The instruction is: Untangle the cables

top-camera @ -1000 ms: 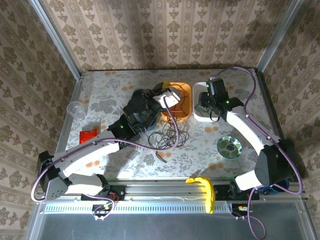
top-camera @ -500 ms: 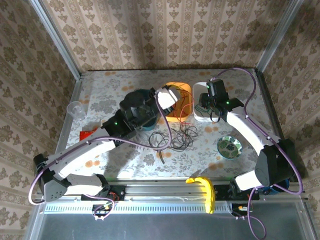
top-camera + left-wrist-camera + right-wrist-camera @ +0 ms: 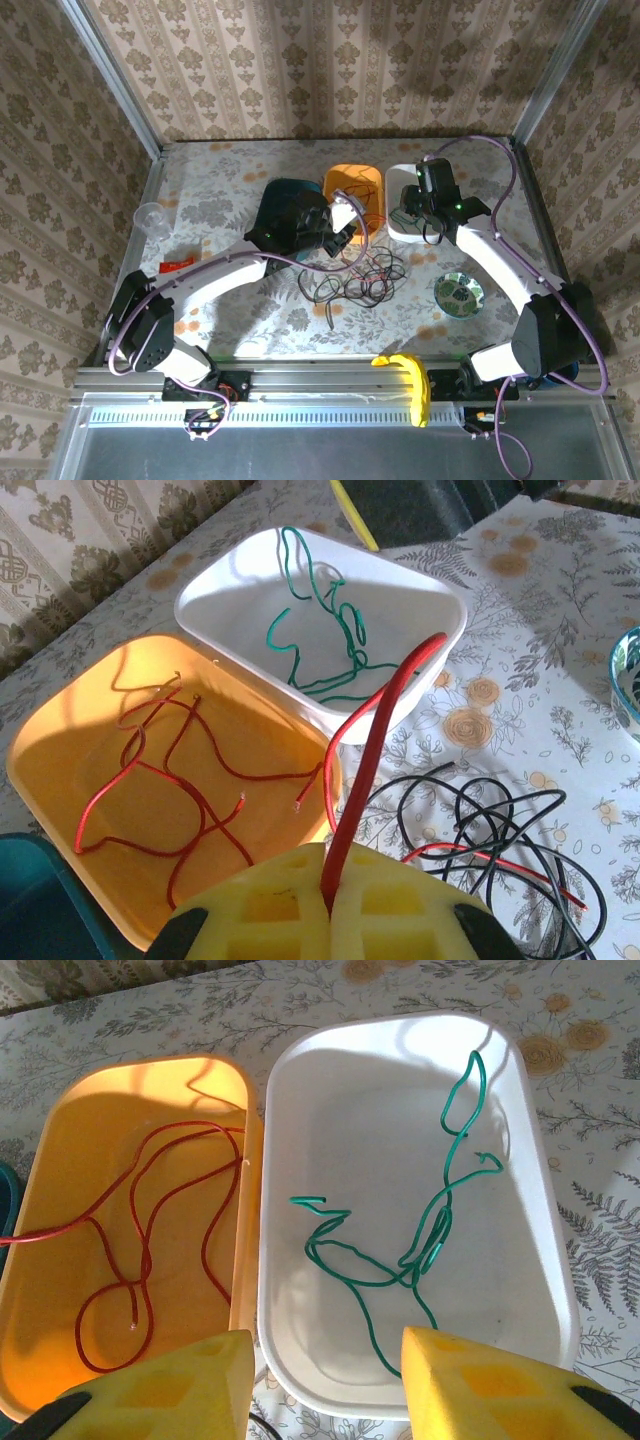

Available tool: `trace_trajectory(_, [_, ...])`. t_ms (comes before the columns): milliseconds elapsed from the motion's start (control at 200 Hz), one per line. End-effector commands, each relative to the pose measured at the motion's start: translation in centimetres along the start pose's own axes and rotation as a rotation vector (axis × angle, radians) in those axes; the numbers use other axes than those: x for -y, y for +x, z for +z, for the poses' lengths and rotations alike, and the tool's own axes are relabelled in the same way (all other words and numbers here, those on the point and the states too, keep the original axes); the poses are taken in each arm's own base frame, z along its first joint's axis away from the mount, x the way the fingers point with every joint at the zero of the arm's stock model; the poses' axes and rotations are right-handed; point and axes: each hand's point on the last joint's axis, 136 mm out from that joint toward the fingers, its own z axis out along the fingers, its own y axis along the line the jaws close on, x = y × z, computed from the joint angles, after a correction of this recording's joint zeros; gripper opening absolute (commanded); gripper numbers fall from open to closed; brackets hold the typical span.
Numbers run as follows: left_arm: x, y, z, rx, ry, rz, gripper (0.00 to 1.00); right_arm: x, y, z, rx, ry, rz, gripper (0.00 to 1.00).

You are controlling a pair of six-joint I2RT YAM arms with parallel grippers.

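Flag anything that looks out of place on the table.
One mess: a knot of black cables, a red strand among them, lies on the table beside the orange tray. The left claw is shut on a red cable.

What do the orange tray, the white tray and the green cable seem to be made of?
The orange tray looks like thin moulded plastic, translucent: light glows through its wall. The white tray seems similar plastic, opaque, with a sheen. The green cable is probably wire in glossy insulation; it holds its kinks.
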Motion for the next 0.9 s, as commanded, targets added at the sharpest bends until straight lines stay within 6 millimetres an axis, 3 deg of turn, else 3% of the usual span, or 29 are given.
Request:
trace_trajectory(0, [-0.6, -3.7, -1.1, 0.088, -0.021, 0.020, 0.00, 1.1, -0.6, -0.6, 0.033, 0.037, 0.022, 0.45])
trace_trajectory(95, [-0.8, -7.8, -3.3, 0.242, -0.029, 0.048, 0.00, 1.3, -0.8, -1.0, 0.047, 0.042, 0.025, 0.45])
trace_trajectory(220, [-0.4, -15.1, -9.0, 0.487, -0.015, 0.100, 0.00, 1.6, -1.3, -1.6, 0.066, 0.043, 0.031, 0.44])
trace_trajectory(325, [0.1, -18.2, -12.3, 0.581, 0.006, 0.146, 0.00, 1.9, -1.2, -1.6, 0.065, 0.047, 0.032, 0.45])
trace_trajectory(425, [0.7, -18.8, -13.1, 0.592, 0.031, 0.166, 0.00, 1.9, -1.2, -1.6, 0.065, 0.048, 0.034, 0.45])
trace_trajectory(535, [1.0, -18.1, -12.5, 0.569, 0.031, 0.179, 0.00, 1.9, -1.2, -1.6, 0.067, 0.044, 0.038, 0.44])
trace_trajectory(630, [1.7, -18.9, -13.7, 0.625, 0.064, 0.189, 0.00, 1.5, -1.1, -1.6, 0.065, 0.021, 0.025, 0.42])
trace_trajectory(735, [1.3, -18.7, -13.3, 0.613, 0.048, 0.176, 0.00, -2.5, -0.7, -2.4, 0.050, -0.221, -0.058, 0.41])
trace_trajectory(825, [0.8, -17.8, -11.9, 0.565, 0.026, 0.179, 0.00, -6.6, 1.2, -4.5, -0.006, -0.481, -0.130, 0.42])
trace_trajectory(895, [0.0, -17.3, -11.0, 0.539, -0.010, 0.158, 0.00, -8.2, 3.2, -6.1, -0.056, -0.599, -0.158, 0.44])
